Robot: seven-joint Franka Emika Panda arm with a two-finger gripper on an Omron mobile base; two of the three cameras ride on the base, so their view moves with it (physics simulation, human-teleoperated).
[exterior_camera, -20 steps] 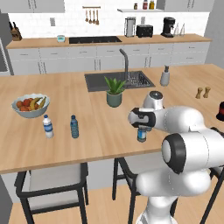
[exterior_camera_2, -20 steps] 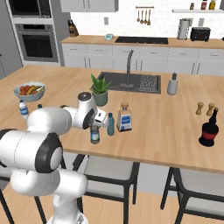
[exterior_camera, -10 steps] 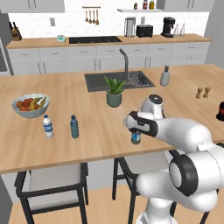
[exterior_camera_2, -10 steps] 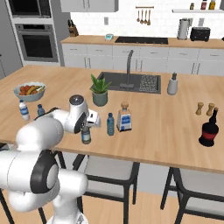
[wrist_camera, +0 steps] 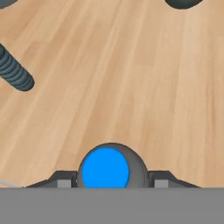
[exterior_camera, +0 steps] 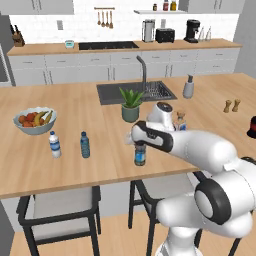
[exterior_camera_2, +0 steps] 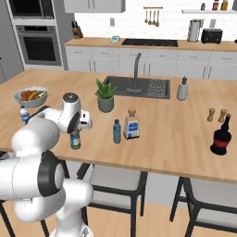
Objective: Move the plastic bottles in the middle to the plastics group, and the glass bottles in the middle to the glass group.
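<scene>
My claw [exterior_camera: 140, 145] is clamped on the dark plastic bottle [exterior_camera: 140, 154] by its neck, blue cap [wrist_camera: 105, 170] between my fingers, so it hangs upright above the surface [exterior_camera: 100, 120]. Plastics group [exterior_camera: 69, 145] waits far left, beside the fruit bowl [exterior_camera: 35, 120]; 2 bottles there.

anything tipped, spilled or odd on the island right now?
Nothing stands out. The dark blue-capped bottle is upright in the end effector; the two bottles by the fruit bowl also stand upright. No spills.
</scene>
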